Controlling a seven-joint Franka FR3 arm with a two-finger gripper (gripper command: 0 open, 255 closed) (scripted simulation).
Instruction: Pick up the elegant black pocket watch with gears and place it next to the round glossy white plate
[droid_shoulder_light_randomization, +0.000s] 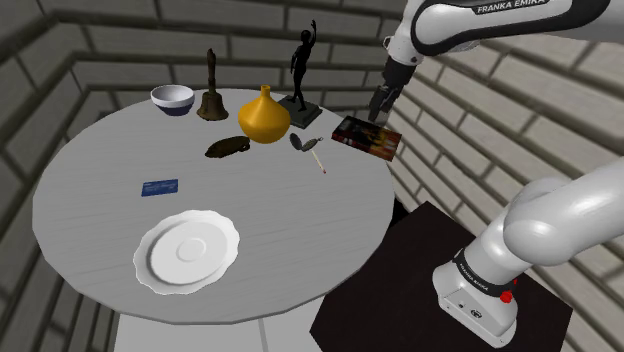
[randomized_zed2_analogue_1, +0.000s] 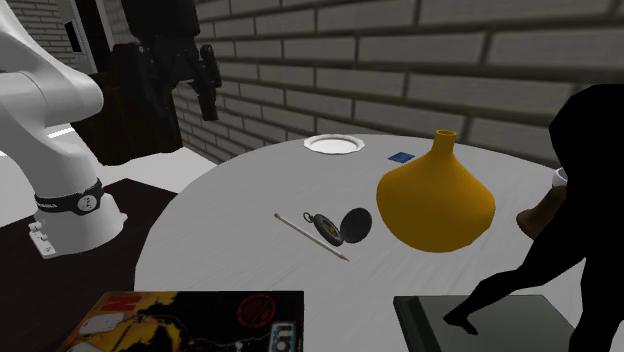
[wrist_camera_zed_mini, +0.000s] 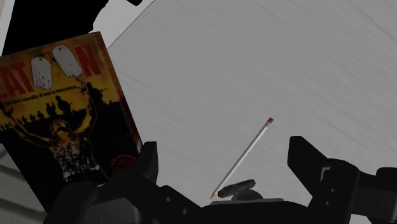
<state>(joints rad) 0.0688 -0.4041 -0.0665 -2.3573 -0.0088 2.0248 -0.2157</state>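
Pocket watch (randomized_zed2_analogue_1: 328, 228), black, round, lid hinged open, lies beside a thin pencil (randomized_zed2_analogue_1: 310, 236), well apart from the round white plate (randomized_zed2_analogue_1: 334, 145). Black gripper (wrist_camera_zed_mini: 226, 153) hovers nearby, fingers spread. Probably light, rigid, slick: pinch across the case, sparing the lid.

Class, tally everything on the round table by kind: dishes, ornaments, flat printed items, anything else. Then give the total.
Dishes: 2 (white plate, white bowl)
Ornaments: 3 (ochre vase, dark figurine, brown bell)
Flat printed items: 2 (book, blue card)
Other: 3 (pocket watch, pencil, dark brown object)
Total: 10
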